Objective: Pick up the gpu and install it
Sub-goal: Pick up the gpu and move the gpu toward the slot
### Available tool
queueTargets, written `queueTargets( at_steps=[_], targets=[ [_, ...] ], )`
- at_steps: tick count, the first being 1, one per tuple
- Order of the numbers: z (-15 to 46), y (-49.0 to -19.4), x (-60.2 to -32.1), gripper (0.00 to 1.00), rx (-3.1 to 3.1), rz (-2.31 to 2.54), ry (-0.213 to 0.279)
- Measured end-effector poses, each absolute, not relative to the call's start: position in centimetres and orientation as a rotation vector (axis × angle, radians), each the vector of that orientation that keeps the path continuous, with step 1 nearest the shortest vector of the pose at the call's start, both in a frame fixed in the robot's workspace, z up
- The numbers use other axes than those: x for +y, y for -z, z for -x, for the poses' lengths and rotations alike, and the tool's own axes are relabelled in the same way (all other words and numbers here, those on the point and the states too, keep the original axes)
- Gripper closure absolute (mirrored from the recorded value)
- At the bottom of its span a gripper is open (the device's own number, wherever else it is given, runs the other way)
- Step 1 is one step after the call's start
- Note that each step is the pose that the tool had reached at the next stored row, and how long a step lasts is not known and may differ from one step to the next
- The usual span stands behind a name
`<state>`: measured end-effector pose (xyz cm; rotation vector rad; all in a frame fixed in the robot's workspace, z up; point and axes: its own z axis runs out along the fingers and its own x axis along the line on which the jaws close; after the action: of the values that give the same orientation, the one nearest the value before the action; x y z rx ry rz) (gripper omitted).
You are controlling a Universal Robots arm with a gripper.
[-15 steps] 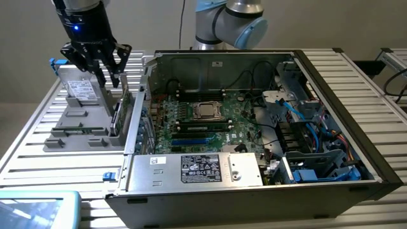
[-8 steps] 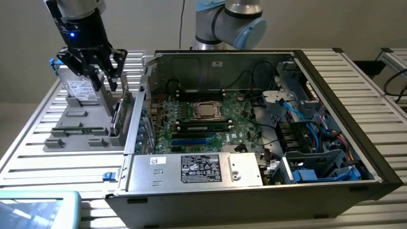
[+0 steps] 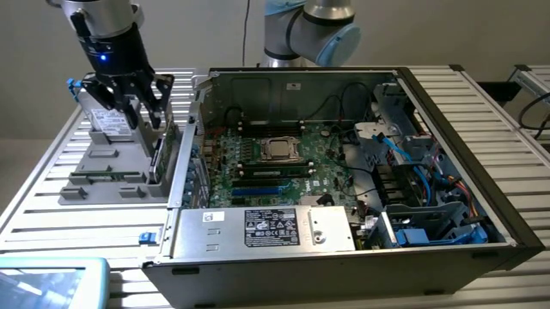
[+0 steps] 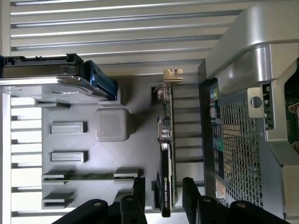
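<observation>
Robot hand point(image 3: 133, 106) hangs open and empty over a grey moulded parts tray point(image 3: 103, 177) on the slatted aluminium tabletop point(image 3: 51, 219), at the exterior view's left of an open black computer case point(image 3: 481, 187). Its two black fingers point(image 4: 189, 191) flank the thin black-faced gpu card point(image 4: 167, 154), gaps showing either side. The card stands on edge in the tray slot nearest the case. A silver-grey drive with blue tabs point(image 4: 46, 81) stands nearby.

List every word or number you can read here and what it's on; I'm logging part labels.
Nothing reads clearly.
Power supply label: print too small.
Drive label: too small.
White sticker on the computer case's back wall: too small.
Graphics card: white lettering along its edge, blurred.
</observation>
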<state>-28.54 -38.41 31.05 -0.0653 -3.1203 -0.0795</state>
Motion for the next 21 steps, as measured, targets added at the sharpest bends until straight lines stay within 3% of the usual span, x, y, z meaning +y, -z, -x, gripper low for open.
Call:
queueTargets(
  at_steps=[21],
  targets=[
    [28.3, -28.2, -38.4, 0.54, -3.152, -0.031, 0.082]
  ],
)
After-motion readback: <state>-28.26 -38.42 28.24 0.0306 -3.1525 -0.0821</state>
